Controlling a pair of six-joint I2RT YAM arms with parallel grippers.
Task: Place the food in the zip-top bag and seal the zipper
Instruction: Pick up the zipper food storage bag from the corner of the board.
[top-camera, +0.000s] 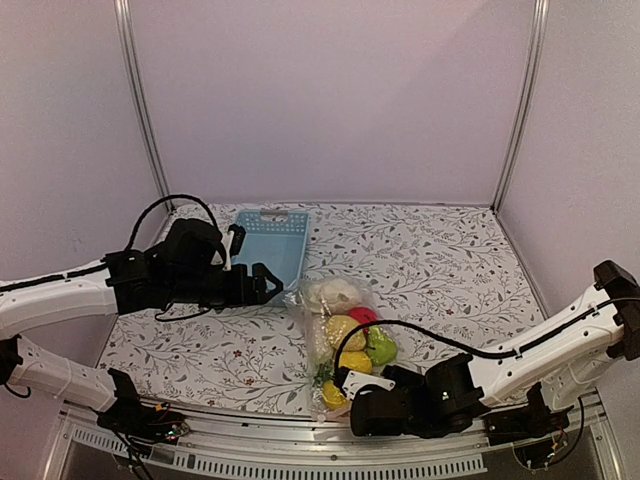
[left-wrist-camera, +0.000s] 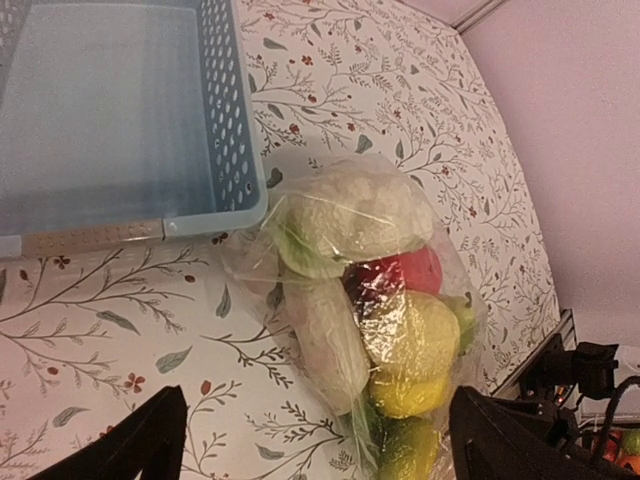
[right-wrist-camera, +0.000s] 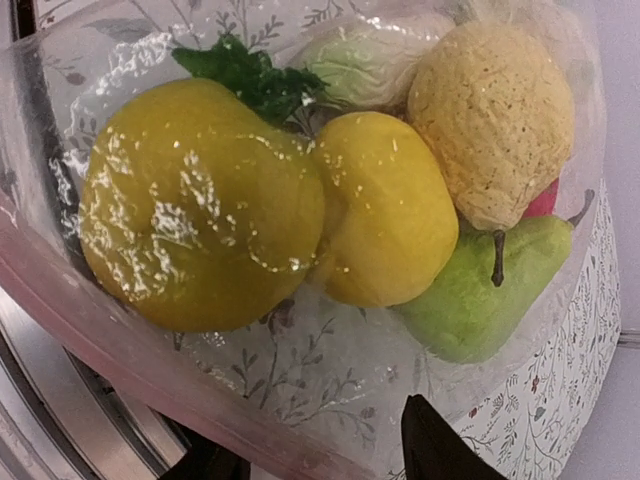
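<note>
The clear zip-top bag (top-camera: 312, 300) lies mid-table with the food (top-camera: 343, 330) inside: a white cauliflower (left-wrist-camera: 350, 215), a red tomato (left-wrist-camera: 415, 270), yellow lemons (right-wrist-camera: 385, 210) and a green pear (right-wrist-camera: 480, 290). Its zipper (right-wrist-camera: 150, 370) is a pinkish strip along the near mouth edge. My right gripper (top-camera: 345, 385) is at that mouth. The jaws of the right gripper (right-wrist-camera: 320, 458) stand apart, with the bag's edge and strip running between them. My left gripper (top-camera: 270, 283) hovers open at the bag's far left end. In its wrist view the left gripper (left-wrist-camera: 320, 450) has the bag between its wide fingers, untouched.
A light-blue plastic basket (top-camera: 270, 245) stands at the back left, touching the bag's far end (left-wrist-camera: 250, 265). The table's metal front rail (top-camera: 300, 460) runs beneath the right gripper. Purple walls close the sides and back.
</note>
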